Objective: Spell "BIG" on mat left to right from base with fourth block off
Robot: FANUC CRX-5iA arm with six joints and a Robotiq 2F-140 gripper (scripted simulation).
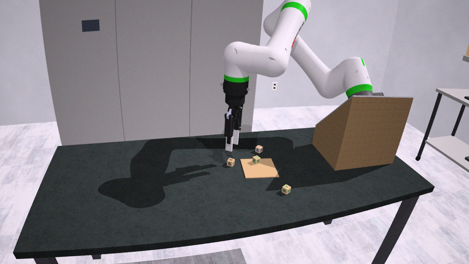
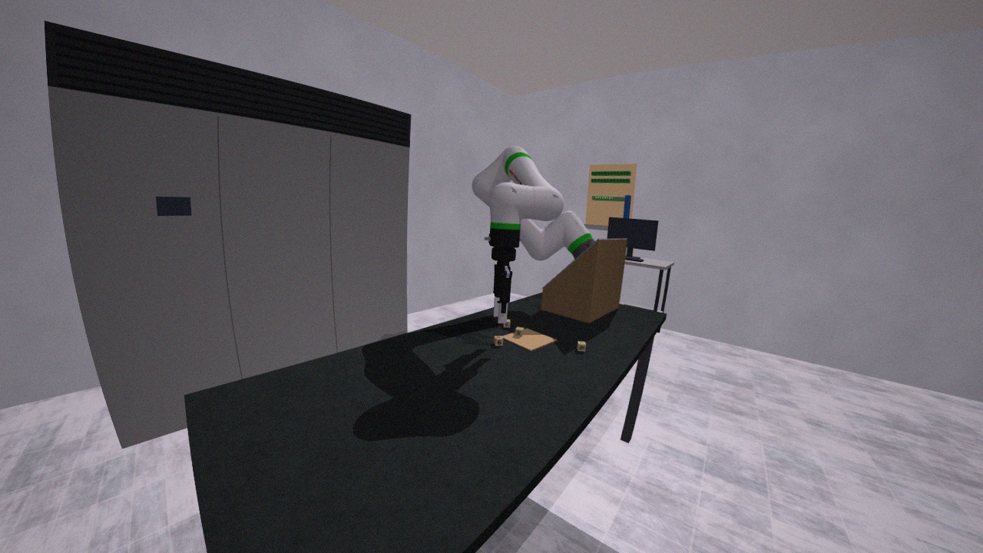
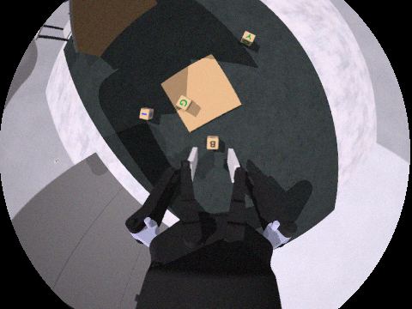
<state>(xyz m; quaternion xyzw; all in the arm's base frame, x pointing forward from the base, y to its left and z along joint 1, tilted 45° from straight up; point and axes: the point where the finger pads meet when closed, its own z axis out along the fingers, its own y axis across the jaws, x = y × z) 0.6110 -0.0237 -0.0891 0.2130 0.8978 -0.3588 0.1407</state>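
A tan mat (image 1: pixel 259 167) lies on the dark table. The G block (image 1: pixel 256 159) sits at the middle of the mat's far edge; in the wrist view (image 3: pixel 184 102) its top shows a green G. The B block (image 1: pixel 231 161) lies on the table just left of the mat, and the wrist view (image 3: pixel 212 143) shows it just ahead of my fingertips. The I block (image 1: pixel 259 149) lies on the table behind the mat. A fourth block (image 1: pixel 286 189) with a green letter lies off the mat, to its front right. My gripper (image 1: pixel 231 146) (image 3: pixel 212 154) hangs above the table just behind the B block, fingers partly closed with a gap, nothing between them.
A large slanted brown box (image 1: pixel 360 131) stands on the table's right side, by the arm's base. Grey cabinets stand behind the table. A shelf cart (image 1: pixel 452 124) stands off the table to the right.
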